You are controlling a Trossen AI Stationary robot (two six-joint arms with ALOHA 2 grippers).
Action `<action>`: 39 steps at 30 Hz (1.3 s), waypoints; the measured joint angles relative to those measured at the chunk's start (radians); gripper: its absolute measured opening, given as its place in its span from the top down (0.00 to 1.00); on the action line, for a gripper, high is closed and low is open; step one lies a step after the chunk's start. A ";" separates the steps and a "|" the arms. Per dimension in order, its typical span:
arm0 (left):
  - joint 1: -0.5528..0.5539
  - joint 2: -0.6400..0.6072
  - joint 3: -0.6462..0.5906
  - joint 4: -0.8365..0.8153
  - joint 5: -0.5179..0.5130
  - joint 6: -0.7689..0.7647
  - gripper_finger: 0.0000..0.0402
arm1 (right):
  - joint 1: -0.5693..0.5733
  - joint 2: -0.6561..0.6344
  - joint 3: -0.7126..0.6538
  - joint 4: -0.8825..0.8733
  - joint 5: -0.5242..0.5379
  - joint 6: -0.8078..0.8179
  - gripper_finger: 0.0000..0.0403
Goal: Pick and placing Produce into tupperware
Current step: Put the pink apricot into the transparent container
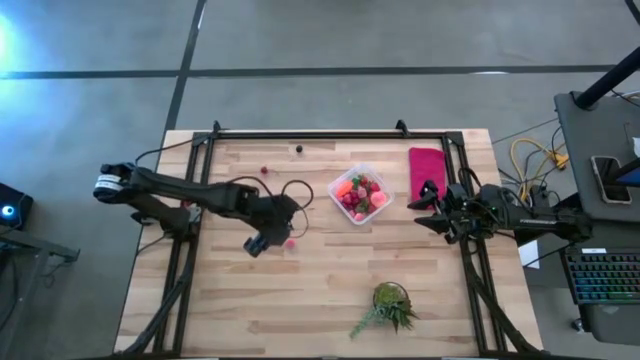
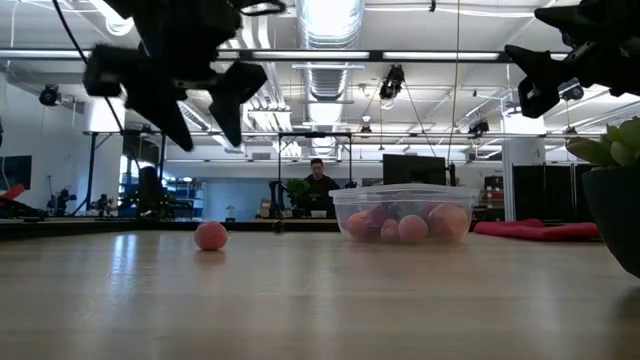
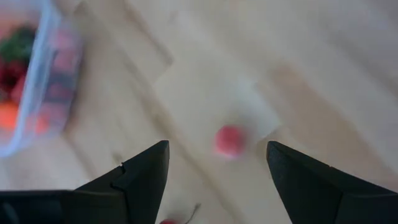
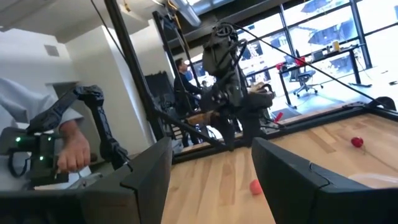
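Plant (image 2: 612, 190) nearest | left gripper (image 1: 262, 243) fingers released over berry (image 1: 290, 242) | tupperware (image 1: 361, 193) beyond

Right gripper (image 4: 211, 180): two dark fingers (image 4: 146, 180) in the foreground, standing apart with bare wood between them, nothing held

Wooden table (image 4: 311, 155): light planks, dark frame rail along the far edge

Left arm (image 4: 227, 68): dark, cabled, reaching down over the table beyond the fingers; its gripper (image 4: 233, 134) hangs above the wood

Pink berry-like piece (image 4: 255, 186): lying on the wood near the left arm's gripper

Red berry-like piece (image 4: 357, 142): on the wood, well apart from the pink one

Person's hand (image 4: 71, 149): at the table's side, on a dark handle with green lights; white sleeve above

Second person (image 4: 185, 78): standing farther back in the room

Background: large windows, office chair, desks
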 joint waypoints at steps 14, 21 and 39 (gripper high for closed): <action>-0.008 0.156 0.000 0.054 -0.069 -0.095 0.36 | 0.000 0.008 0.000 -0.001 0.000 0.000 0.47; -0.013 0.214 0.000 0.057 -0.069 -0.209 0.36 | 0.000 0.008 0.000 -0.001 0.000 0.000 0.47; -0.018 0.248 -0.006 0.098 -0.070 -0.481 0.36 | 0.000 0.008 0.000 -0.001 0.000 0.000 0.47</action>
